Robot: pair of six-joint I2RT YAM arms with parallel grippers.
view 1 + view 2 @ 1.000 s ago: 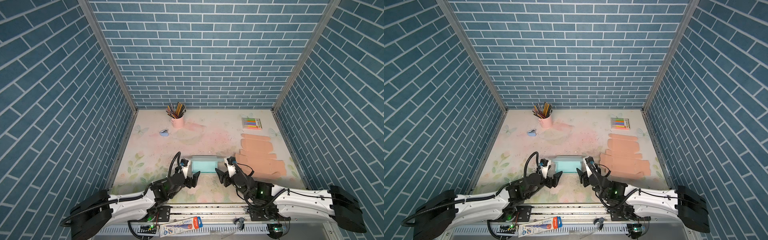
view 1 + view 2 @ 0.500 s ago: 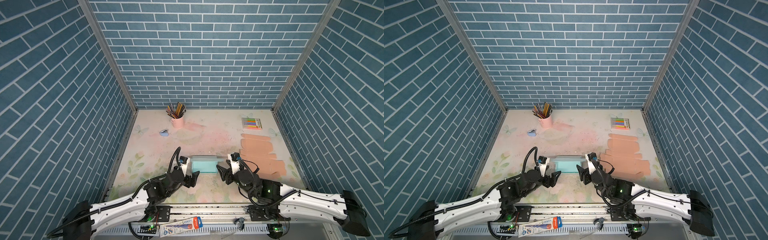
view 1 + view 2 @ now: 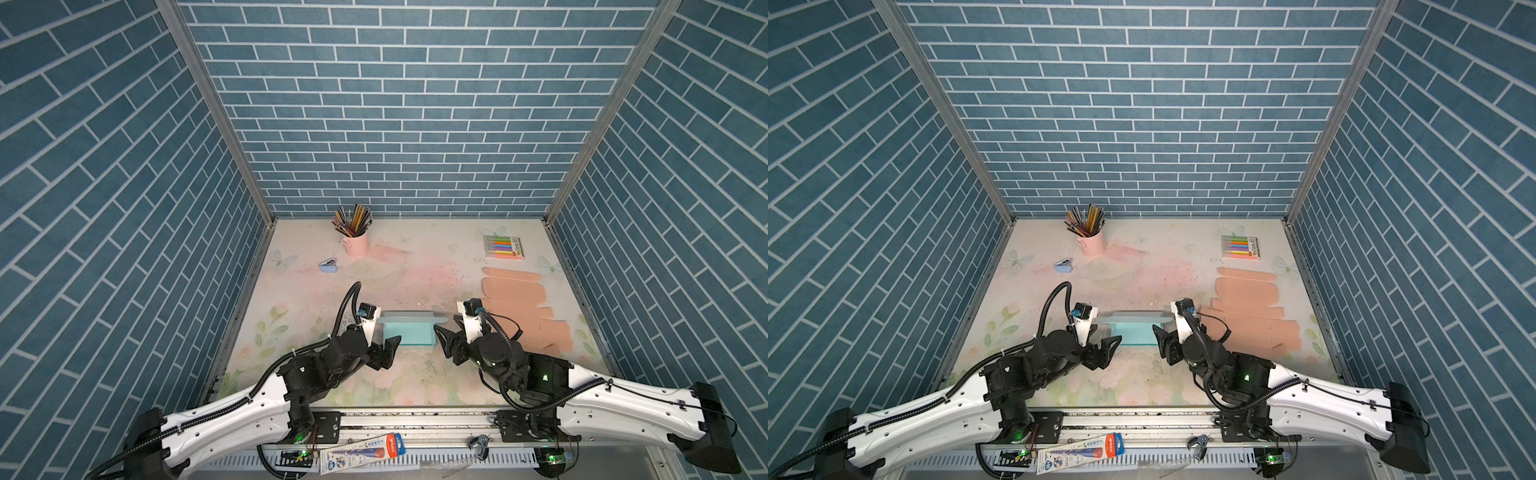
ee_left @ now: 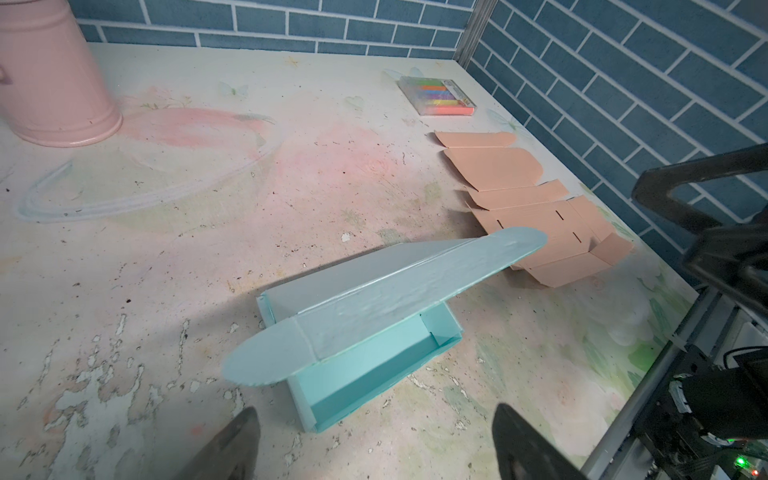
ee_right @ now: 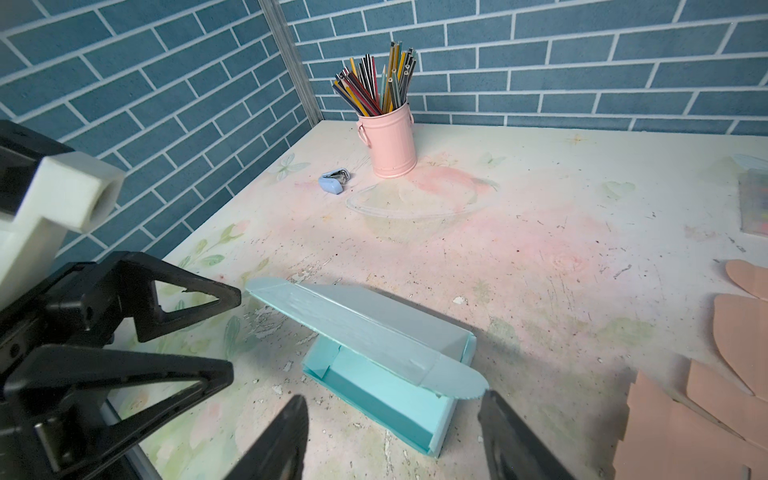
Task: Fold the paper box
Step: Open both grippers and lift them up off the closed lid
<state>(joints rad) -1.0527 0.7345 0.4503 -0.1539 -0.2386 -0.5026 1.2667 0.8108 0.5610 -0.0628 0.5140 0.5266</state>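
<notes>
The light teal paper box (image 3: 409, 336) (image 3: 1133, 331) lies near the front middle of the table. Its lid stands half raised, with a rounded flap sticking out at each end. My left gripper (image 3: 384, 347) (image 3: 1105, 341) is open at the box's left end. In the left wrist view the box (image 4: 365, 332) lies just ahead of the left gripper (image 4: 376, 415), with nothing held. My right gripper (image 3: 444, 336) (image 3: 1163, 336) is open at the right end. In the right wrist view the box (image 5: 386, 374) sits close before the right gripper (image 5: 392, 399), one flap near a finger.
Flat peach cardboard blanks (image 3: 523, 316) lie to the right of the box, close to my right arm. A pink cup of pencils (image 3: 355, 245), a small blue stapler (image 3: 329, 266) and a marker pack (image 3: 503, 247) sit at the back. Brick walls enclose three sides.
Both arms have reached farther in from the front edge, bringing the grippers a little closer to the box's ends. The box has stayed where it was.
</notes>
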